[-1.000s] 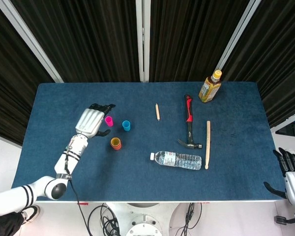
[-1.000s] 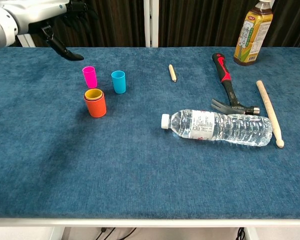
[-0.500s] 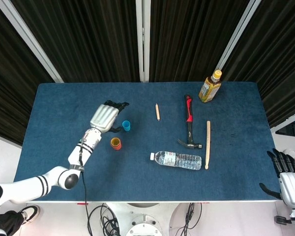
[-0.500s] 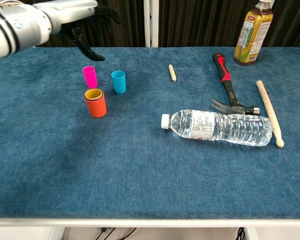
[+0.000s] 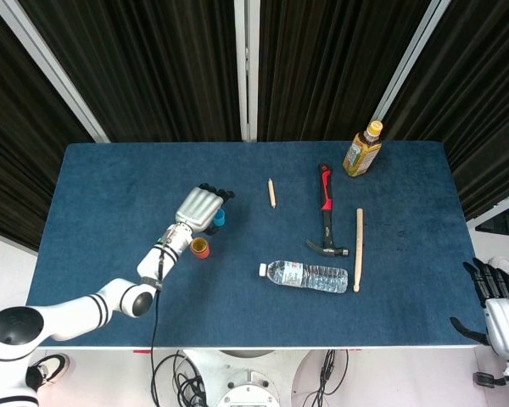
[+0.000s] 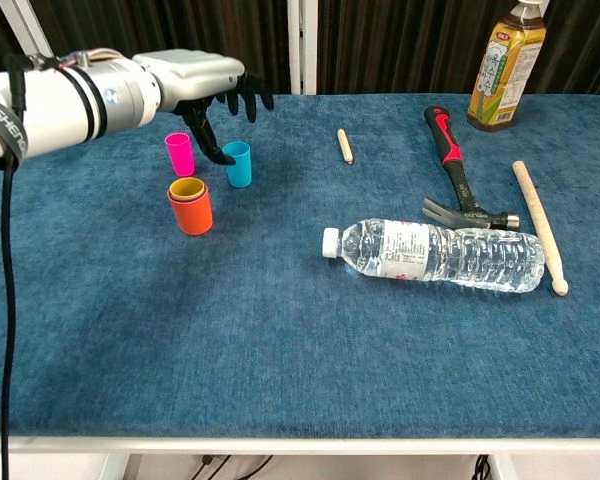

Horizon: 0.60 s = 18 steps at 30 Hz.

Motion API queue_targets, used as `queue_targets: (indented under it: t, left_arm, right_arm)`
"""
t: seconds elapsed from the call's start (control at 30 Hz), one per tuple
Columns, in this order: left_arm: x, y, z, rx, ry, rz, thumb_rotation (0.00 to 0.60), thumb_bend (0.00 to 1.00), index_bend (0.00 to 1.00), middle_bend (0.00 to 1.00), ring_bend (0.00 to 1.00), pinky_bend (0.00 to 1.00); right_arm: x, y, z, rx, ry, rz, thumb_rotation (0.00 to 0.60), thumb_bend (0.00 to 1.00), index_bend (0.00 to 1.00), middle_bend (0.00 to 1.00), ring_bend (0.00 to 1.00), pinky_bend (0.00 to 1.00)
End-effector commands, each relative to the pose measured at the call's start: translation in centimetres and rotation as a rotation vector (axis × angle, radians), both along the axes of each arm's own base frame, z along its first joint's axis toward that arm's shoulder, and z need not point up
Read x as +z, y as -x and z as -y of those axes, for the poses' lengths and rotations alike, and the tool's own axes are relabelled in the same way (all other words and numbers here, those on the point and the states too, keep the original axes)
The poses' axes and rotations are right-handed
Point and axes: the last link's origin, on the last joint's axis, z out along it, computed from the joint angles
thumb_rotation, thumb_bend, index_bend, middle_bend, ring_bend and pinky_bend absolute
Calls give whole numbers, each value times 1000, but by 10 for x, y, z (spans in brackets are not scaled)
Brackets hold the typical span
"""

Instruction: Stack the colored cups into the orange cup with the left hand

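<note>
The orange cup [image 6: 191, 210] stands on the blue table with a yellow cup [image 6: 187, 187] nested inside it; it also shows in the head view [image 5: 200, 248]. A pink cup [image 6: 180, 153] stands just behind it and a blue cup [image 6: 239, 163] to its right. My left hand [image 6: 212, 90] hovers over the pink and blue cups with its fingers spread, holding nothing. Its thumb points down between those two cups. In the head view the left hand [image 5: 199, 209] hides the pink cup and a small part of the blue cup [image 5: 220, 218]. My right hand [image 5: 495, 302] hangs off the table's front right corner, fingers apart and empty.
A plastic water bottle [image 6: 440, 255] lies right of the cups. Behind it lie a red-handled hammer [image 6: 454, 168], a long wooden stick [image 6: 538, 225] and a short stick [image 6: 345, 145]. A tea bottle [image 6: 502, 65] stands at the back right.
My left hand has moved right and lower, from beside the pink cup to over the pink and blue cups. The cups have not moved.
</note>
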Motion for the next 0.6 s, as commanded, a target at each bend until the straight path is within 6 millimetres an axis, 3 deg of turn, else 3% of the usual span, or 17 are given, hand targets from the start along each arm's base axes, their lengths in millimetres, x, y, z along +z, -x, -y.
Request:
queue_targets:
  t: [0.03,0.3,0.6]
  left_arm:
    - [-6,4,-1,7,-2,-21,600,189,264,303,298,251]
    - [-13,10,-5,12,-21,-26,600,194,439,455,432,285]
    - [-18,11,-7,12,-29,4,600,211,493,501,500,310]
  right_arm:
    - [-1,0,0,2,-2,2,600,123,0,0,0,0]
    - [0,2,2,-4,-2,2,600,124,0,0,0,0]
    - [0,1,2,-5,-3,1,600,125,0,0,0,0]
